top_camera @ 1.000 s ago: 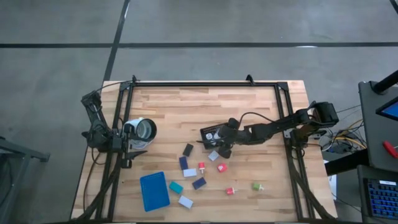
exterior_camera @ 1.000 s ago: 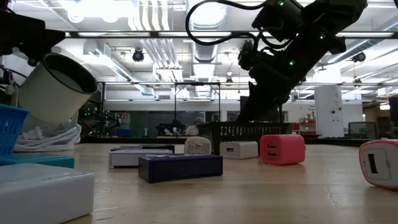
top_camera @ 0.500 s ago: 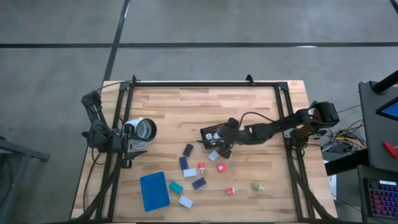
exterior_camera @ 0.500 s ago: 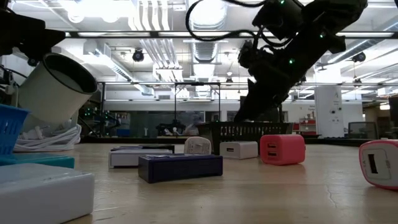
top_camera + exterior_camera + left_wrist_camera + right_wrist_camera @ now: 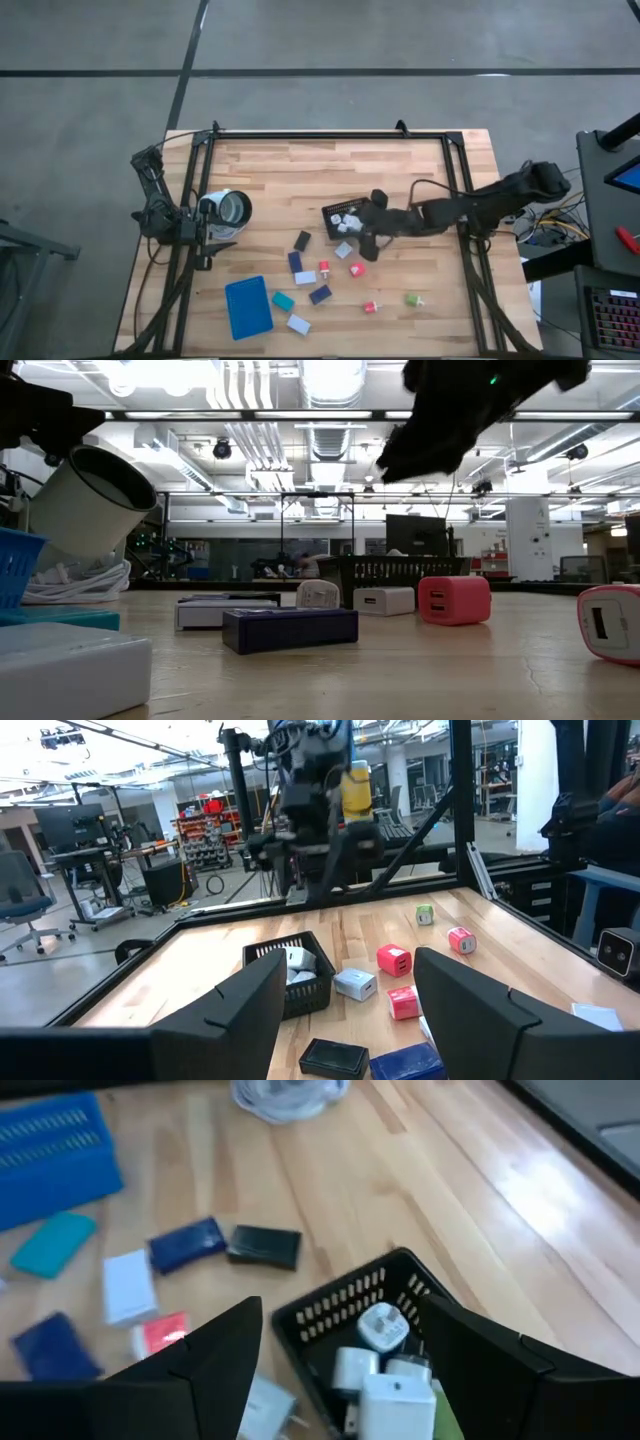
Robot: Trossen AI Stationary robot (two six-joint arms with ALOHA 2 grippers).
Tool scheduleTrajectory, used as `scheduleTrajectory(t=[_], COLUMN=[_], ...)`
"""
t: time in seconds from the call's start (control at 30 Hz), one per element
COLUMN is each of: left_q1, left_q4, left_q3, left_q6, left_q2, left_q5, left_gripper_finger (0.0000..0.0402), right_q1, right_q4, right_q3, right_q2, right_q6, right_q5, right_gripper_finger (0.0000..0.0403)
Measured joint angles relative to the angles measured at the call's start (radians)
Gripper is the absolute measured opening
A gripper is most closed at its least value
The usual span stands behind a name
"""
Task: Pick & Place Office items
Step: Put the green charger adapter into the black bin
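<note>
The office items lie scattered on the wooden table: a black block [image 5: 302,240], navy blocks [image 5: 295,262], a teal block [image 5: 283,300], white blocks [image 5: 298,323], pink and red pieces [image 5: 357,270] and a green one [image 5: 413,299]. Several white pieces [image 5: 385,1370] lie inside the black mesh basket [image 5: 343,217]. My right gripper [image 5: 340,1305] hangs open above the basket's near right side, with nothing between its fingers. My left gripper [image 5: 350,960] waits open at the table's left edge, pointing level across the table.
A flat blue tray [image 5: 248,306] lies at the near left. A white cylinder [image 5: 230,208] sits beside the left arm by the left frame post. Black frame rails run along the table's edges. Bare wood lies along the far side.
My right gripper has risen from low over the basket to well above it and has drawn back a little toward the table's right edge. The basket and the pieces on the table have stayed where they were.
</note>
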Motion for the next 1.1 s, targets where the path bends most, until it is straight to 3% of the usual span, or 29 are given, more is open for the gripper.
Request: scheduleTrajectory(t=[0.3, 0.47, 0.77, 0.9, 1.1], left_q1=[0.0, 0.0, 0.0, 0.0, 0.0], left_q4=[0.0, 0.0, -0.001, 0.0, 0.0], left_q3=[0.0, 0.0, 0.0, 0.0, 0.0], left_q6=[0.0, 0.0, 0.0, 0.0, 0.0], left_q2=[0.0, 0.0, 0.0, 0.0, 0.0], left_q5=[0.0, 0.0, 0.0, 0.0, 0.0], left_gripper_finger=[0.0225, 0.0225, 0.0225, 0.0225, 0.0225], right_q1=[0.237, 0.362, 0.519, 0.561, 0.594], right_q4=[-0.075, -0.171, -0.378, -0.542, -0.768], right_q3=[0.0, 0.0, 0.016, 0.081, 0.212], right_q2=[-0.089, -0.105, -0.085, -0.045, 0.077], right_q6=[0.082, 0.3, 0.66, 0.859, 1.069], right_q5=[0.189, 0.272, 0.278, 0.206, -0.071], right_gripper_finger=[0.0269, 0.027, 0.0271, 0.0271, 0.0264])
